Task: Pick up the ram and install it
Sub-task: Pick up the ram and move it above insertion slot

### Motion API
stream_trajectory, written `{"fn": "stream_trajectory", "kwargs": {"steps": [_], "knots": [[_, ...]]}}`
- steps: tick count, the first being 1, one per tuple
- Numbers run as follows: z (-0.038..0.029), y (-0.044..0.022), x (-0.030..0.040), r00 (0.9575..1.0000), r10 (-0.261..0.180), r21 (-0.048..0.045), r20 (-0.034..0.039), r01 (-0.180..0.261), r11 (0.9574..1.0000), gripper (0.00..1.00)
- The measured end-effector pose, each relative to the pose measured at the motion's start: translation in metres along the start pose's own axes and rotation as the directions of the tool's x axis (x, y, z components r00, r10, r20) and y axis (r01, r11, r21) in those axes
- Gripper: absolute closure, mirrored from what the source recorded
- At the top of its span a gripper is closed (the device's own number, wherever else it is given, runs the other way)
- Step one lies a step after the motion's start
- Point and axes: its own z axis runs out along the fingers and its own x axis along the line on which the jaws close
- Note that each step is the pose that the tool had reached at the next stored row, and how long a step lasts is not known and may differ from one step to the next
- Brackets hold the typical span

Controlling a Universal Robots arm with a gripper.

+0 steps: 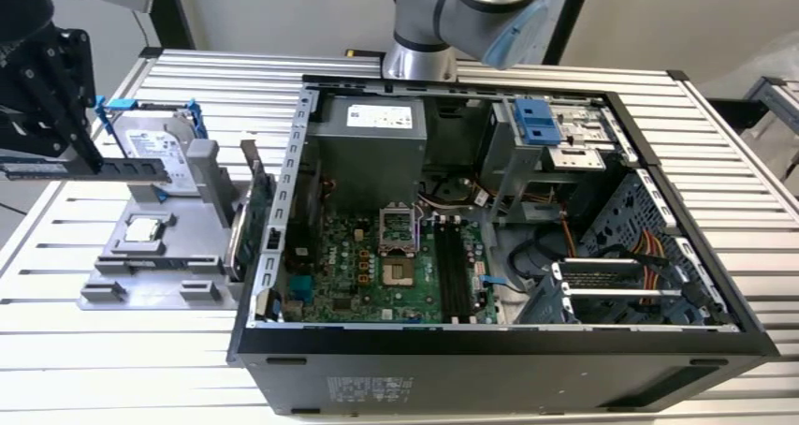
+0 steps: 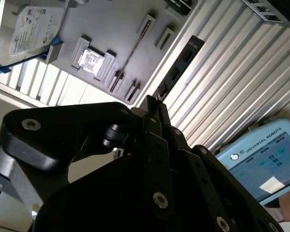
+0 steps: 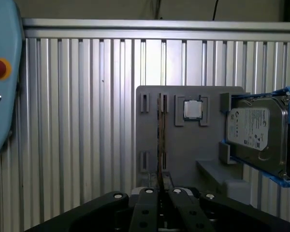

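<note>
- Gripper (image 3: 161, 189) sat nearest the lens in both wrist views, clamped on the ram (image 3: 161, 140), which showed edge-on as a thin strip running out from the tips in the first and broad face on in the second.
- Exterior view: gripper (image 1: 78, 163) at that view's far left; ram (image 1: 125, 170) held level, clear of the table (image 1: 100, 350), free end toward the hard drive (image 1: 156, 144).
- Grey holder (image 1: 163, 271) lay on the table, a chip (image 1: 146, 228) seated in one pocket and the hard drive standing on it.
- Green card (image 1: 256, 219) stood upright between holder and open case (image 1: 500, 359).
- Motherboard (image 1: 362, 275) lay exposed inside the case.
- Pendant (image 3: 0, 96) rested on the table, well apart from the holder.
</note>
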Motion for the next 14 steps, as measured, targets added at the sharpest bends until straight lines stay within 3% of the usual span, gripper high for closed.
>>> {"fn": "stream_trajectory", "kwargs": {"steps": [14], "knots": [[-0.0002,-0.0158,-0.0001,1.0,0.0,-0.0013,0.0,0.0,1.0,1.0]]}}
